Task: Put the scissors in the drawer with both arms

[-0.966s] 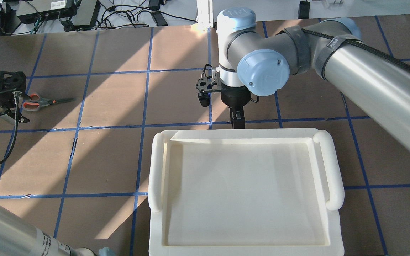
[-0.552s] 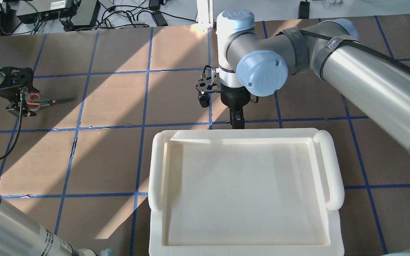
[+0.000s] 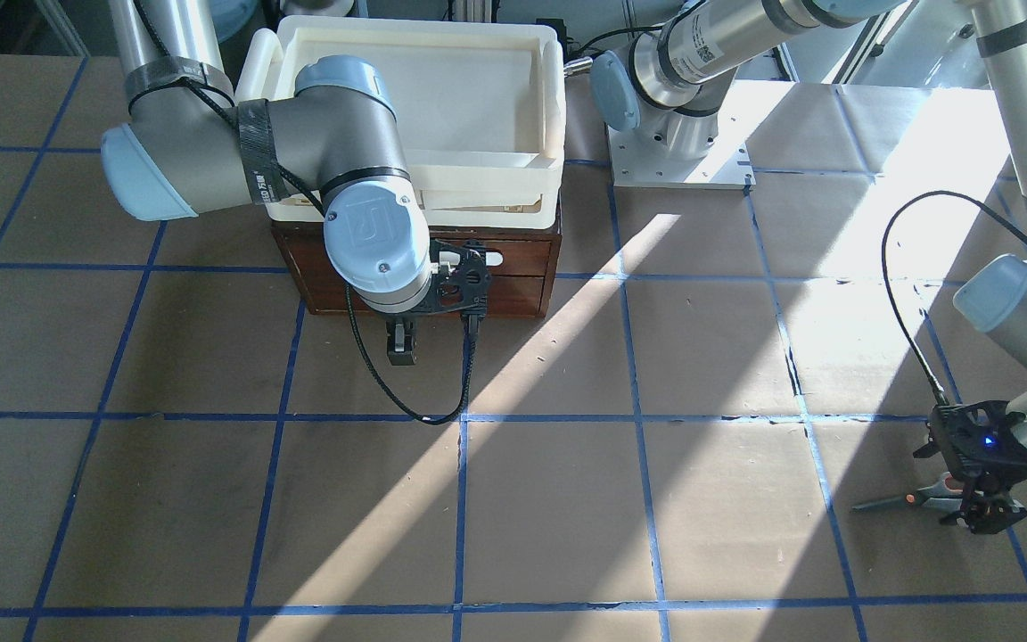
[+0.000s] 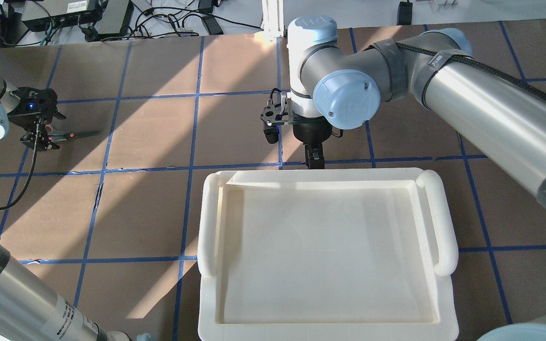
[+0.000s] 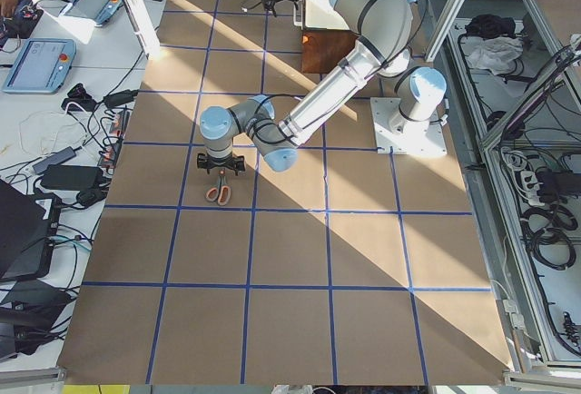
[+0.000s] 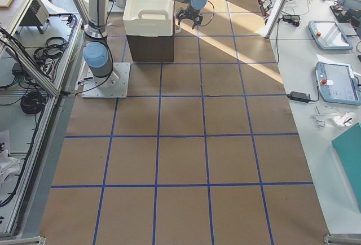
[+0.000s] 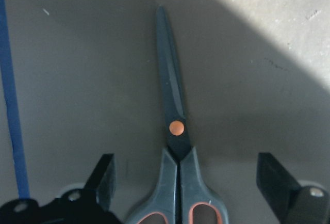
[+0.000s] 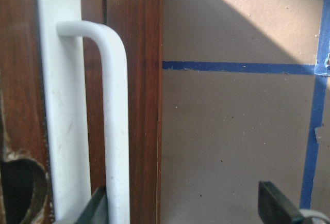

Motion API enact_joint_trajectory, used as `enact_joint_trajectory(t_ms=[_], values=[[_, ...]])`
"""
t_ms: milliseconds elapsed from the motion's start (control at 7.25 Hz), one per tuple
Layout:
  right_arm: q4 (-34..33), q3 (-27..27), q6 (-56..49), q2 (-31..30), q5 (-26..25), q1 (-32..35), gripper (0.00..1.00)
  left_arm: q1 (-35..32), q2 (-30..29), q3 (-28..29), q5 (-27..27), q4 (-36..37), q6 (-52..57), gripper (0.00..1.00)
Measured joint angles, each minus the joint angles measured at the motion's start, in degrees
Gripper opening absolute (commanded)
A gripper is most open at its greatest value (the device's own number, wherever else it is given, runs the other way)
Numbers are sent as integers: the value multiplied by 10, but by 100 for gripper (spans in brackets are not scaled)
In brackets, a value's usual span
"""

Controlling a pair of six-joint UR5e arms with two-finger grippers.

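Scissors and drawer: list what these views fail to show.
- Scissors handle loops: cut off by the left wrist view's bottom edge; covered by the left gripper overhead.
- Drawer: hidden under the tray overhead; its inside shows nowhere.
- Whether the right gripper touches the handle: cut off by the right wrist view's bottom edge.

Scissors [image 7: 174, 105] loops run off frame — drawer [image 3: 522, 285] front partly hidden.
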Motion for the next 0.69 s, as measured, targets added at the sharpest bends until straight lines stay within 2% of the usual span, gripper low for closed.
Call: enact_joint_trajectory(t_ms=[138, 276, 690], values=[[-6, -1, -1, 1, 0, 0, 100, 0, -8, 2, 1, 3, 3, 94], [-17, -3, -2, 2, 1, 0, 100, 0, -15, 3, 2, 5, 3, 86], [-31, -8, -8, 2, 1, -1, 100, 0, -24, 4, 6, 11, 3, 82]])
